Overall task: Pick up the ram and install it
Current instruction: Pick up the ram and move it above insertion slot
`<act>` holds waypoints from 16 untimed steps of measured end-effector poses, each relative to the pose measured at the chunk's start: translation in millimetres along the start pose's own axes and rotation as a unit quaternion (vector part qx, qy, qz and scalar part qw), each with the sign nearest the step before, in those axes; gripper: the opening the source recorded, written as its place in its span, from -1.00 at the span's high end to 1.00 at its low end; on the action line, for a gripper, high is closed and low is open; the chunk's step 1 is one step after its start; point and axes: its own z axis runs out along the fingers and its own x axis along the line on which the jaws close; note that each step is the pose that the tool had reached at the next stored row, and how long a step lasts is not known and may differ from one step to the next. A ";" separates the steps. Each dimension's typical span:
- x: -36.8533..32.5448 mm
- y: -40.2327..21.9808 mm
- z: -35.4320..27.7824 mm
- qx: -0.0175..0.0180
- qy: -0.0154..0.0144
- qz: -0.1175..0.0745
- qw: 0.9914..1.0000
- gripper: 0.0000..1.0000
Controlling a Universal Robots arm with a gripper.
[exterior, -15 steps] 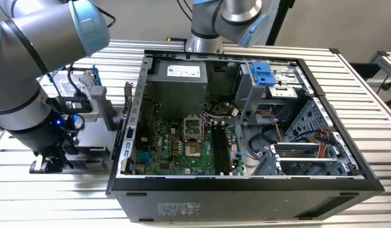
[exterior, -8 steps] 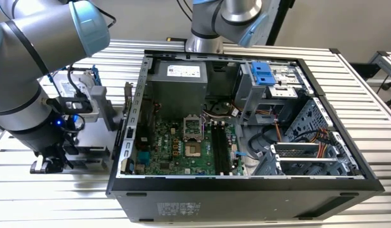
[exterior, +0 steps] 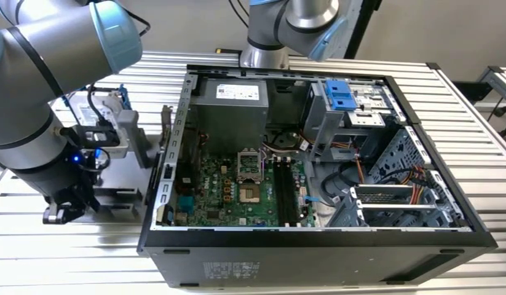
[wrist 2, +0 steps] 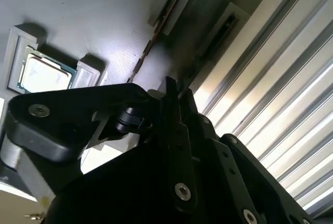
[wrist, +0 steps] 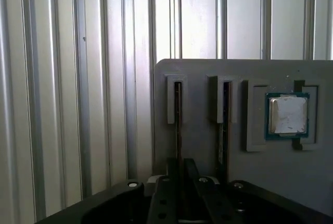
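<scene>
The gripper (wrist: 181, 164) is low over the gray holder (wrist: 203, 73). Its jaws are pinched together on the ram (wrist: 178, 114), which stands up in the slot at the holder's outer edge.

No legible text anywhere.

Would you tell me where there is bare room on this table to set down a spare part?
Bare slats of the table lie at the exterior view's lower left, beside the gray holder, and at its right, past the case. Cables crowd the case; the holder carries ram and a processor.
</scene>
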 end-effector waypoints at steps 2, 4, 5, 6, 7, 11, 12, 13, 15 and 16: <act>0.0 0.0 0.1 0.000 0.000 0.000 1.000 1.00; 0.0 0.0 0.1 0.000 0.000 0.000 1.000 1.00; 0.0 0.0 0.1 0.000 0.000 0.000 1.000 1.00; 0.0 0.0 0.1 0.000 0.000 0.000 1.000 1.00; 0.0 0.0 0.2 0.000 0.000 0.000 1.000 1.00; 0.0 0.0 0.5 0.000 0.000 0.000 1.000 1.00; 0.0 0.0 0.5 0.000 0.000 0.000 1.000 1.00; 0.0 0.0 0.5 0.000 0.000 0.000 1.000 1.00; 0.0 0.0 0.6 0.000 0.000 0.000 1.000 1.00; 0.0 0.0 0.6 0.000 0.000 0.000 1.000 1.00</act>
